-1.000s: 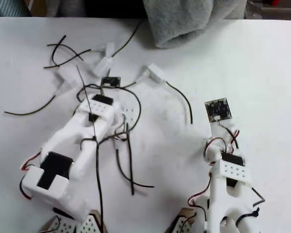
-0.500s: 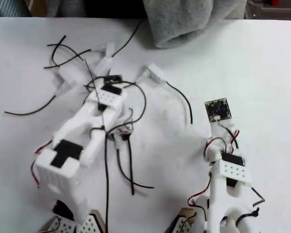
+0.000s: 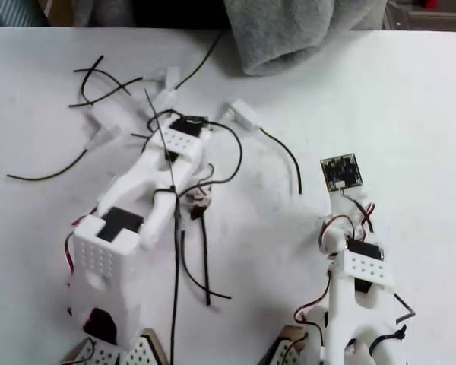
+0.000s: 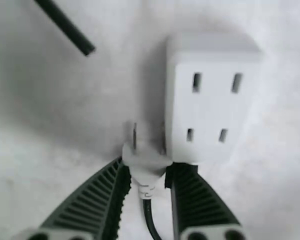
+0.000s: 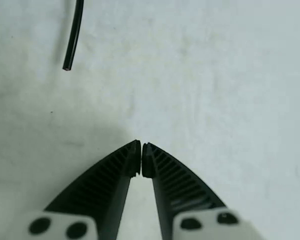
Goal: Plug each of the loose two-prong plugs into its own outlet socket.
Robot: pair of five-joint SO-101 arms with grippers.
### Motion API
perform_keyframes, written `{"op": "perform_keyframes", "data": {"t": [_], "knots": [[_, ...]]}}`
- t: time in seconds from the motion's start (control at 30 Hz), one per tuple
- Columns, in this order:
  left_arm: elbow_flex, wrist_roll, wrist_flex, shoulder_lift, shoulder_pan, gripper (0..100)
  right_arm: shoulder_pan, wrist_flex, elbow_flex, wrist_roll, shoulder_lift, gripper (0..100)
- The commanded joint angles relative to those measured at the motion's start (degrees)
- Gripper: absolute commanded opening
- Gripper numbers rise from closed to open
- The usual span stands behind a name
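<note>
My left gripper (image 4: 146,172) is shut on a white two-prong plug (image 4: 144,161) with a black cord. Its prongs (image 4: 135,136) lie against the side of a white outlet block (image 4: 210,100), whose four slots face the camera and are unfilled. In the high view the left arm (image 3: 171,148) stretches to the far middle of the table, among loose white plugs and blocks (image 3: 245,114) (image 3: 166,103) (image 3: 110,118). My right gripper (image 5: 141,152) is shut on nothing above bare table. The right arm (image 3: 357,266) stands at the near right.
Black cords (image 3: 99,76) lie tangled at the far left, and another cord (image 3: 285,156) curves toward the right arm; its cut end (image 5: 67,65) lies ahead of the right gripper. A grey cloth (image 3: 289,30) hangs over the table's far edge. The white table (image 3: 410,114) is open on the right.
The left arm has reached farther across the table, away and to the right, and its gripper has closed on the plug. The right arm has kept still.
</note>
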Motion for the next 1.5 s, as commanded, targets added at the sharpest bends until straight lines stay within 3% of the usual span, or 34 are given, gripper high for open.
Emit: {"op": "perform_keyframes", "data": {"t": [0.0,0.27,0.63,0.73,0.93,1.07,1.47], "knots": [[-0.18,-0.79,-0.26,-4.88,-3.74,2,-0.31,-0.75,-0.26,0.62,-1.19,1.9],[-2.2,-1.23,0.18,-17.98,-4.35,2,-0.31,-0.75,-0.26,0.62,-1.19,1.9],[-3.16,-13.8,5.45,-34.42,-9.19,2,-0.31,-0.75,-0.26,0.62,-1.19,1.9],[-3.34,-18.37,4.04,-36.79,-9.98,2,-0.31,-0.75,-0.26,0.62,-1.19,1.9],[-1.49,-18.64,-0.97,-48.4,-8.66,2,-0.31,-0.75,-0.26,0.62,-1.19,1.9],[7.56,-18.64,-9.32,-57.8,-8.84,2,-0.31,-0.75,-0.26,0.62,-1.19,1.9],[47.03,-18.55,-48.18,-87.78,-8.57,2,-0.31,-0.75,-0.26,0.62,-1.19,1.9]]}}
